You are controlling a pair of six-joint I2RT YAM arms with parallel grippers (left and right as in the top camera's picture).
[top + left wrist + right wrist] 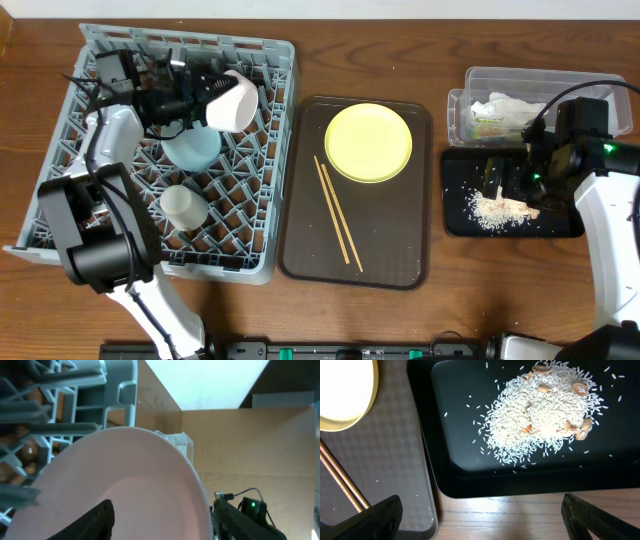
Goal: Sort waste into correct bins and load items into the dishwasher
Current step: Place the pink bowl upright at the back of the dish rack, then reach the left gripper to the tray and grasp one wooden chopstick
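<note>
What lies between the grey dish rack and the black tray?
The dark brown serving tray, holding the yellow plate and the chopsticks; the overhead view shows it.

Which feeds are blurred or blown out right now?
Left wrist: the cream-white bowl covers the lower left and middle of the frame, soft and out of focus. Right wrist: rice sharp on the black tray, yellow plate overexposed. Overhead: evenly lit, sharp.

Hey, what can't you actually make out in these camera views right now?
Left wrist: cream-white bowl covers the lower left and middle of the frame, hiding part of the dish rack.
Overhead: right arm covers part of the black tray.
Right wrist: yellow plate and chopsticks cut off by the edges.
Overhead: clear tub contents too small to identify.
</note>
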